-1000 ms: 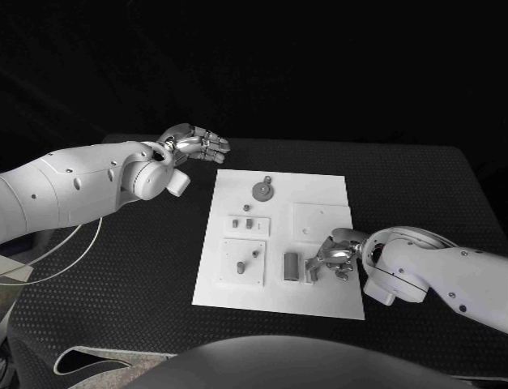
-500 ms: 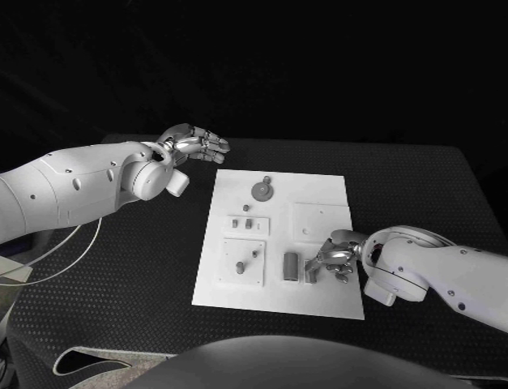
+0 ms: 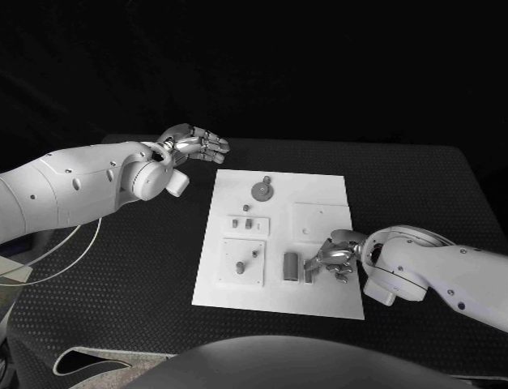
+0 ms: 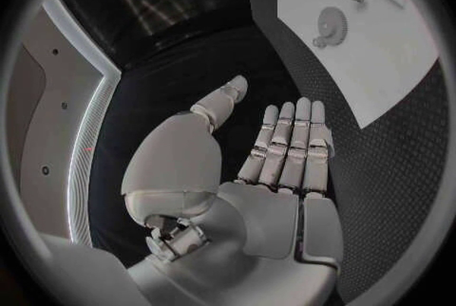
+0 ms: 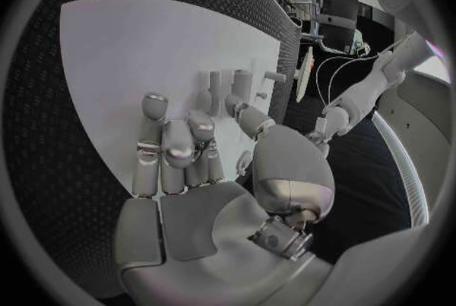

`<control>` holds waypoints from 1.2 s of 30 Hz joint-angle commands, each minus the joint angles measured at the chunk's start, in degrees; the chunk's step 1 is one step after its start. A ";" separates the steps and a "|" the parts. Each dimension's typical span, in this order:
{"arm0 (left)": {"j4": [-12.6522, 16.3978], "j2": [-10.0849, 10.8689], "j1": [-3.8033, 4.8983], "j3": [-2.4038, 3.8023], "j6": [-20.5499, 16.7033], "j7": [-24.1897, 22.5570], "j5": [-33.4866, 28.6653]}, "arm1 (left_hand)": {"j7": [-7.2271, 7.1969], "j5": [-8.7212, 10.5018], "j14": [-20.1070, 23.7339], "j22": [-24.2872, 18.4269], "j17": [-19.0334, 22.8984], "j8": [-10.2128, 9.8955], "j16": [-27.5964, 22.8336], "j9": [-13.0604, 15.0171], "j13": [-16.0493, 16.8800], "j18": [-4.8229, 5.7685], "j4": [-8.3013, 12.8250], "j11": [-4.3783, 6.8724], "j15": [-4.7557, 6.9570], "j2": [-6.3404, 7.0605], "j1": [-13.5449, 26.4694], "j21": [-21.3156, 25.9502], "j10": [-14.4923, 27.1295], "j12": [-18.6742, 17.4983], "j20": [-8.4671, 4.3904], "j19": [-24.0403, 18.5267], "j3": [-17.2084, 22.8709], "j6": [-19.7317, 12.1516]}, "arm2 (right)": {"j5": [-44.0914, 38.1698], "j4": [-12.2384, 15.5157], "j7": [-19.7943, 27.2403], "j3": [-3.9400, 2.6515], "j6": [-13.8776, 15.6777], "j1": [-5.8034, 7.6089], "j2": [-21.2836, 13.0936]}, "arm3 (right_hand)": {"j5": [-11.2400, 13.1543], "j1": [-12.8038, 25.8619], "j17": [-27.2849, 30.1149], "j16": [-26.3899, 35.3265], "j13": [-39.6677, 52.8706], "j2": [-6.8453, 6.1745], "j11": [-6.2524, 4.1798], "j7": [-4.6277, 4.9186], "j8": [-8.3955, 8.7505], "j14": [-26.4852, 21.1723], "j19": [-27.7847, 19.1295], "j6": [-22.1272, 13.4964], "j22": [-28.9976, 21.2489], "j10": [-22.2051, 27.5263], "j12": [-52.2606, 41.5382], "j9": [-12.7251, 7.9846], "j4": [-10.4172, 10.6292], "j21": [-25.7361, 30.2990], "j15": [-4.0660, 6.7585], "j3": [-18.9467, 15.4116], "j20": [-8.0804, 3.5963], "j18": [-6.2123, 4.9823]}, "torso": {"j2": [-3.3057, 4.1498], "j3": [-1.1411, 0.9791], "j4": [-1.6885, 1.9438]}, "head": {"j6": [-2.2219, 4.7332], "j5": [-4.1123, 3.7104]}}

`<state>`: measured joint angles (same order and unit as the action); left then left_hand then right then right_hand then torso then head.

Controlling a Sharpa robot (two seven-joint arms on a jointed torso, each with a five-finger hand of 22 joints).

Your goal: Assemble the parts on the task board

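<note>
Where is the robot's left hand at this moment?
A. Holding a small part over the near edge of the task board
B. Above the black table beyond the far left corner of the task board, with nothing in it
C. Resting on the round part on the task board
B: the head view shows the left hand off the task board, past its far left corner, and the left wrist view shows its fingers straight with nothing in them.

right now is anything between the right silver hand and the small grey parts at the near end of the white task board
Nothing visible stands between them. The right silver hand is over the white task board, its fingertips right beside the small grey parts. Whether they touch cannot be told. The left hand hovers off the board's far left corner.
</note>
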<state>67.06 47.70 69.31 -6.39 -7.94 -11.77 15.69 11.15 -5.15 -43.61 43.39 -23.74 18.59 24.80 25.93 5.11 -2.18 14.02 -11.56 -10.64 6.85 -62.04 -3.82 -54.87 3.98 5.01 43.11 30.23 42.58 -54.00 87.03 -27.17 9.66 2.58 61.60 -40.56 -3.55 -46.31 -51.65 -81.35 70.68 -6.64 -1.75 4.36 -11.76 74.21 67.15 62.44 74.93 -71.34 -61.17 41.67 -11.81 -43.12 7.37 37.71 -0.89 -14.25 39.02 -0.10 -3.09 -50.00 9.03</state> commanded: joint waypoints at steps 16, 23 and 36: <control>0.07 -0.12 0.04 0.03 0.67 -0.40 0.23 | 1.35 0.01 -0.13 -0.08 -0.09 0.19 -0.24 -0.10 -0.08 0.53 -0.23 -0.14 -0.17 -0.12 0.39 -0.16 -0.45 0.12 0.08 -0.40 -0.12 -0.12 | -1.29 0.45 2.56 0.02 0.60 -0.10 -0.28 | 0.20 -0.04 0.00 0.18 -0.01 -0.47 -0.09 0.11 0.25 -0.07 0.51 -0.24 0.97 0.27 0.28 -0.03 0.00 0.28 0.34 0.57 -0.02 -0.75 | 0.00 -0.03 -0.01 | 0.00 -0.11; 0.10 -0.05 0.04 0.03 0.39 -0.68 0.23 | 1.35 0.01 -0.14 -0.09 -0.10 0.19 -0.25 -0.11 -0.09 0.53 -0.22 -0.14 -0.17 -0.12 0.38 -0.17 -0.46 0.12 0.08 -0.40 -0.12 -0.12 | -1.36 1.38 5.10 -0.41 2.15 -0.07 -1.69 | 0.22 -0.77 0.12 0.22 0.02 -0.41 -0.07 0.14 0.27 -0.12 0.54 -0.32 1.02 0.27 0.23 -0.02 -0.90 0.28 0.33 0.66 -0.04 -0.75 | -0.05 -0.05 -0.10 | 0.00 -0.21; -0.40 -0.77 0.06 0.03 -0.89 -3.56 -1.33 | 0.30 0.01 -0.60 -0.10 -0.47 1.20 -0.24 0.08 0.28 0.68 -0.06 0.74 0.28 -1.15 0.31 -0.29 -2.66 1.03 -0.17 -0.20 -0.16 1.70 | 13.21 -6.41 31.75 -4.16 9.32 1.06 -1.75 | 0.24 -2.71 0.66 1.64 -0.57 -0.16 1.59 1.88 2.16 -1.68 -1.46 -4.75 0.96 3.37 1.88 -0.31 -3.33 1.46 -1.17 0.77 1.06 -0.75 | -1.46 0.11 -1.11 | 2.94 -1.74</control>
<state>66.51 47.05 69.30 -6.41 -8.19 -13.08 15.45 11.24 -5.15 -43.93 43.35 -24.17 19.46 24.80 25.96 5.35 -2.18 14.02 -10.81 -10.33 6.23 -61.76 -3.82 -57.28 4.83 5.01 43.11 30.23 43.92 -47.73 81.59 -6.99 5.59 9.43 62.58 -42.50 -3.55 -48.68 -51.03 -79.84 70.13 -7.16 -0.09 5.39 -9.79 72.47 66.00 58.50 74.93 -68.24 -59.60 41.27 -14.90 -41.91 6.51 38.37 0.24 -14.62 38.26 -0.03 -3.77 -48.09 7.48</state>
